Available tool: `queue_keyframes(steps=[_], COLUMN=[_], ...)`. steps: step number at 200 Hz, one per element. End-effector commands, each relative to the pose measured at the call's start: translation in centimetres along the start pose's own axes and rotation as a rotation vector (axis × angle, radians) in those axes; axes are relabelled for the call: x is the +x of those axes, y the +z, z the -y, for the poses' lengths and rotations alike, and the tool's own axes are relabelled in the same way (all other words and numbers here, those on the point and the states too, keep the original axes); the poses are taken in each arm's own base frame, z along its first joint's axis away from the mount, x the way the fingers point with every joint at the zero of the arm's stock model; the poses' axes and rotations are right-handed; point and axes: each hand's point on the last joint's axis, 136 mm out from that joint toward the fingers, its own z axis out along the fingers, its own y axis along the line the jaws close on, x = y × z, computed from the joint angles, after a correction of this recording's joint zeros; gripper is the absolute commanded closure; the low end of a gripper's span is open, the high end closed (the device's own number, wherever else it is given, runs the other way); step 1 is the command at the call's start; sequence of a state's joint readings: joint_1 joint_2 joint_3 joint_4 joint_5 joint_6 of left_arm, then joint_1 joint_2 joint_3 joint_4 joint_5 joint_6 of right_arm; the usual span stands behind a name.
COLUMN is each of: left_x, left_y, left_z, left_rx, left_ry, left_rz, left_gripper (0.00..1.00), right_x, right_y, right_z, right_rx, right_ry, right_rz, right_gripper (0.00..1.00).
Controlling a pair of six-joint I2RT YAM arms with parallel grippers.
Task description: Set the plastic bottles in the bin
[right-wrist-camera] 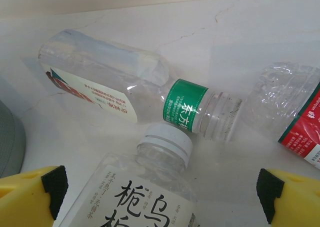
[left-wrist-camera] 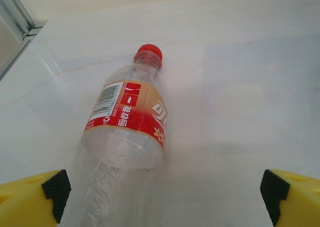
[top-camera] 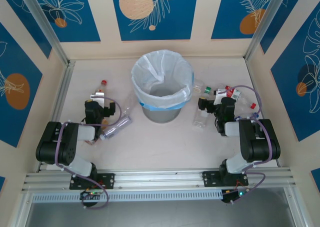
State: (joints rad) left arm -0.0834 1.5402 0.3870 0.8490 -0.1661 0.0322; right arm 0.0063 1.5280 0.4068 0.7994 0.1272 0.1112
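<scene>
Left fingers (left-wrist-camera: 30,199) apart around red-capped bottle (left-wrist-camera: 127,132), right fingers (right-wrist-camera: 30,197) apart around white-capped bottle (right-wrist-camera: 145,197)

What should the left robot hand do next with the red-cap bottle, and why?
Probably lower the left gripper a little around the red-capped bottle, ready to close. Its jaws stand wide open, the bottle lies on the table between them, closer to one finger, and nothing is gripped yet.

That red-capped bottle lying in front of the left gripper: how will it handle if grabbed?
The red-capped bottle looks empty, so probably light. Its thin clear wall will likely dent when squeezed. Lying on its side on the smooth table, it may roll if nudged.
</scene>
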Motion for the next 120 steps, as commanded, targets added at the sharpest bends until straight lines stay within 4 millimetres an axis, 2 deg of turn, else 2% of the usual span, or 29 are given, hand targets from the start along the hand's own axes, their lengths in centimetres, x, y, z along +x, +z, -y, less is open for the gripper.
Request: queue_keyframes(steps=[1, 50, 74, 93, 120], left_x=[-0.5, -0.7, -1.3, -2.6, -5.2], left_y=[-0.1, -0.1, -0.2, -0.8, -3.0], left_z=[0.0, 0.1, 0.3, -0.1, -1.0], left_rx=[-0.007, 0.003, 0.017, 0.005, -0.026], left_ry=[-0.012, -0.008, 0.007, 0.019, -0.009], left_rz=[0.019, 0.012, -0.015, -0.056, 0.009], left_gripper=[0.01, 0.01, 0.01, 0.01, 0.01], right_x=[-0.8, -1.3, -2.1, -3.0, -5.0], right_y=[-0.1, -0.5, -1.0, -1.6, -2.8], right_z=[0.0, 0.6, -0.1, -0.8, -1.0], right_rx=[0.0, 0.042, 0.011, -0.013, -0.004], right_ry=[0.0, 0.014, -0.001, -0.01, -0.001], right_rz=[0.029, 0.047, 0.042, 0.029, 0.044], right_gripper=[0.01, 0.01, 0.01, 0.01, 0.01])
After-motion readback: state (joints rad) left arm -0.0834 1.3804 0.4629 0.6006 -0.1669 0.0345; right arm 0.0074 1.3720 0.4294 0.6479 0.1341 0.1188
